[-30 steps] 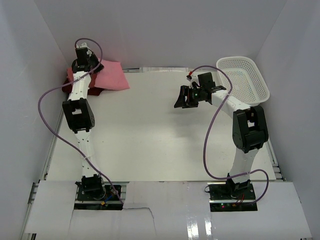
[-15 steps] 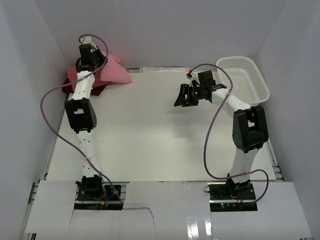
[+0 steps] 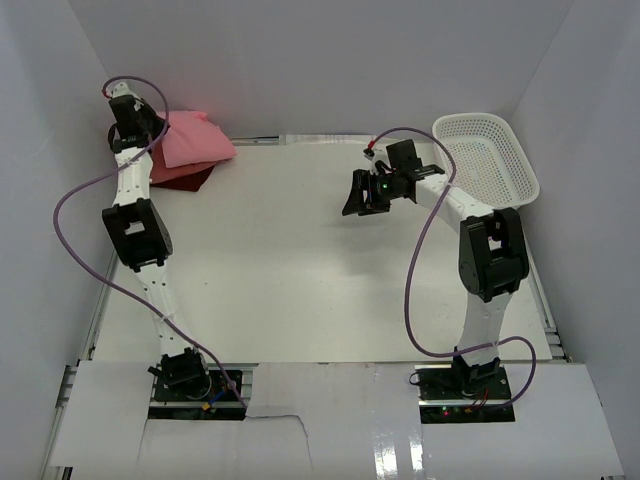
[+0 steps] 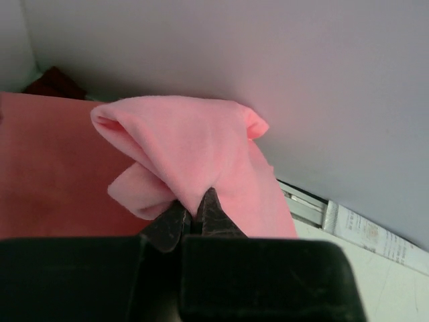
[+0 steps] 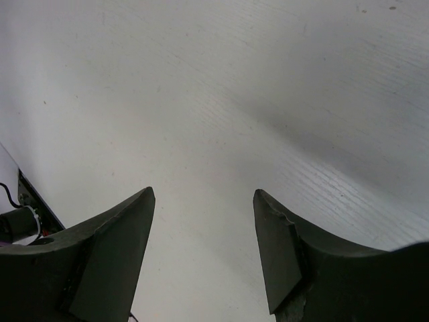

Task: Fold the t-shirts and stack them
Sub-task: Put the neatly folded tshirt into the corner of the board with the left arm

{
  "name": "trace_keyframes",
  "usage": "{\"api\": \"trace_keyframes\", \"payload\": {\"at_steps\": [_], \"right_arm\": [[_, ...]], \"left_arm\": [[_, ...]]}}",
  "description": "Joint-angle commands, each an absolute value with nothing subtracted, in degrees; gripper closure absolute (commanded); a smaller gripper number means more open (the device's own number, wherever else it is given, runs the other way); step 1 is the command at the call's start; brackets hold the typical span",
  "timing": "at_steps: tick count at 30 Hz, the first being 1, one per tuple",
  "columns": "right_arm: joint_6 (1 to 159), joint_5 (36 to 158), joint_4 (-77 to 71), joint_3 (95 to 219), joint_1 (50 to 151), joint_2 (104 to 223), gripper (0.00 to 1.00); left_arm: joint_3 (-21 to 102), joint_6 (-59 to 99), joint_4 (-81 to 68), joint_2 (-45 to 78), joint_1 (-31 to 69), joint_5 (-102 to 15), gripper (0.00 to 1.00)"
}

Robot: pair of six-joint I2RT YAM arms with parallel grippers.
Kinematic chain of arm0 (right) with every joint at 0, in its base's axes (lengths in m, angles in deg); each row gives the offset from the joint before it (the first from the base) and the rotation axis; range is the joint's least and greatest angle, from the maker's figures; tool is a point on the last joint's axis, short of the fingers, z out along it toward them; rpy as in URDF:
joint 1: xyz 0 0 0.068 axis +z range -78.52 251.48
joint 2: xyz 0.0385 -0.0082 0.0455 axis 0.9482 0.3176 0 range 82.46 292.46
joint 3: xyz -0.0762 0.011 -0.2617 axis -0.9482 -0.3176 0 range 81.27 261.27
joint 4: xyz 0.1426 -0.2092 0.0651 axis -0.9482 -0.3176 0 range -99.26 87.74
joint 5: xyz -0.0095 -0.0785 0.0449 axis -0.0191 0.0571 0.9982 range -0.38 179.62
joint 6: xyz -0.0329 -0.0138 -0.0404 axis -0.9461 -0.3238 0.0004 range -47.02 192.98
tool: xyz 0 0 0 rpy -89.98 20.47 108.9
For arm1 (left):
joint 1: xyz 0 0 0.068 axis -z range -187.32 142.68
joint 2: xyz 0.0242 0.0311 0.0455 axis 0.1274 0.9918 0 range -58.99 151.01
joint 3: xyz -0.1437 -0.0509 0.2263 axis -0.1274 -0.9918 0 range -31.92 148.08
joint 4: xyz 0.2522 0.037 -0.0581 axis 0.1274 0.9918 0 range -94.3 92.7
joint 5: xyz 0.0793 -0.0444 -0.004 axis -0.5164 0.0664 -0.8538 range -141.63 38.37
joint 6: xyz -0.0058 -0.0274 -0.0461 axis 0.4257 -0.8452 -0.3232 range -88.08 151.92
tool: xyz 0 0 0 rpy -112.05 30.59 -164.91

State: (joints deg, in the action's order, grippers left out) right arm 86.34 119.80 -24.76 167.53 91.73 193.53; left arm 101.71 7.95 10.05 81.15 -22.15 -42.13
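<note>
My left gripper point(image 3: 152, 128) is at the far left corner, against the back wall. It is shut on a fold of the rose pink t-shirt point(image 3: 197, 138), which bunches up round the fingertips point(image 4: 209, 204) in the left wrist view point(image 4: 201, 144). The salmon pink t-shirt point(image 4: 53, 168) lies flat beneath it. A bit of the dark red t-shirt point(image 4: 57, 82) shows behind, by the wall. In the top view red cloth point(image 3: 185, 176) pokes out under the pink one. My right gripper point(image 3: 362, 195) is open and empty above the bare table point(image 5: 201, 100).
A white mesh basket point(image 3: 495, 150) stands at the far right corner, behind the right arm. The box walls close in on the left, back and right. A metal rail point(image 4: 305, 201) runs along the table's back edge.
My left gripper has swung left and back into the corner, pulling the rose pink shirt with it over the pile. The right gripper has shifted slightly left.
</note>
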Motion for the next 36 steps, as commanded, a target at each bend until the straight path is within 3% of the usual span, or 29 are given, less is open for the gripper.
{"api": "trace_keyframes", "payload": {"at_steps": [1,36], "right_arm": [[86.0,120.1,-25.4,170.5,92.5,194.7,0.33],[85.3,120.3,-27.0,172.9,94.9,198.0,0.33]], "left_arm": [[104.1,6.2,7.6,74.3,-23.1,-41.3,1.00],[101.3,5.2,10.3,74.8,-28.1,-46.9,1.00]]}}
